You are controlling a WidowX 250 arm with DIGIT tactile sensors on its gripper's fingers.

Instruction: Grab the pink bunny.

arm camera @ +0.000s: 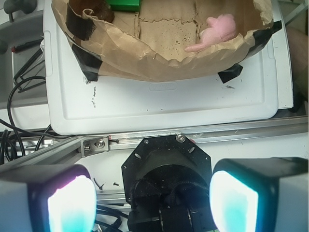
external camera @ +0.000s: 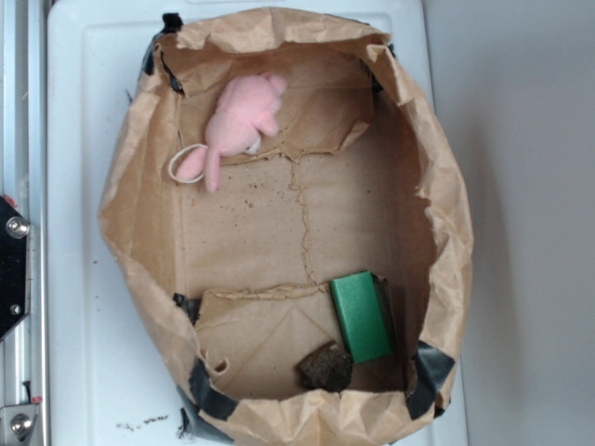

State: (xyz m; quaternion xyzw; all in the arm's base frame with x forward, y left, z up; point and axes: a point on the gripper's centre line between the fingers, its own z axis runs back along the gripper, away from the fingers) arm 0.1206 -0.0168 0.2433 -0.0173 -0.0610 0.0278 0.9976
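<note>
hand (arm camera: 149,193) hangs open outside paper bag (arm camera: 159,67), apart from pink bunny (arm camera: 218,29).

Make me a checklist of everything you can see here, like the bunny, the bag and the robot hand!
Surface: white tray holding a brown paper bag opened out into a tub, patched with black tape.
Job's things: pink bunny lies on the bag floor near one end, with a white loop beside it; nothing touches it.
Clutter: green block and dark brown lump at the other end of the bag; small dark crumbs on the floor.
Grippers: gripper open, two pads apart, holding nothing, outside the bag and away from the bunny.
Cables: black cables beside the tray in the wrist view.
Surroundings: metal rail along the tray edge; grey wall.
</note>
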